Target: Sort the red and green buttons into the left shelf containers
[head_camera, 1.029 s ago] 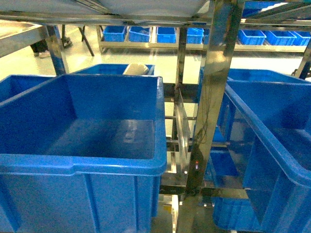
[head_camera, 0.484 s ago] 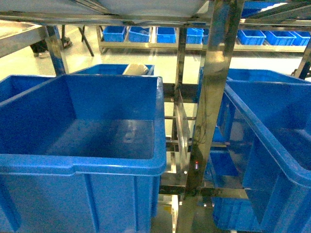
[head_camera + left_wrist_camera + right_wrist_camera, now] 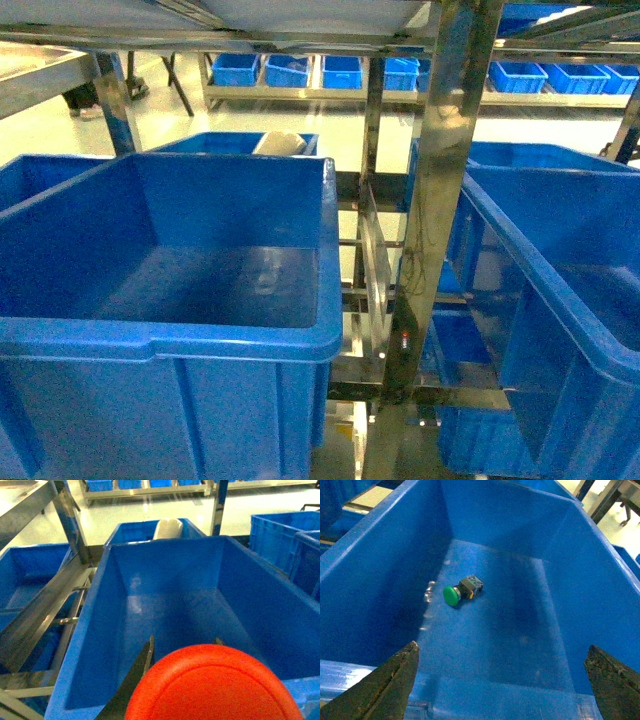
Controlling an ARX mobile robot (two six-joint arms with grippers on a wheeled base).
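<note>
— So, which step are you at now?

— My left tool point(image 3: 150, 680) is closed on the red button point(image 3: 212, 685); its cap fills the bottom of the left wrist view, just above the near rim of a big blue tub point(image 3: 165, 545). I judge this is the carry, right before the drop.

— What does the next move call for?

— To go a little forward over the tub floor, then to open and let it fall inside.

— And on the right?

— My right tool point(image 3: 500, 677) is wide open and holds nothing. It hangs over another blue tub point(image 3: 375, 555), where the green button point(image 3: 461, 591) lies on its side on the floor.

— And the room?

— No surface here, only steel shelf posts point(image 3: 445, 190), a pale shiny floor point(image 3: 60, 125), and rows of small blue bins point(image 3: 300, 70) far behind.
</note>
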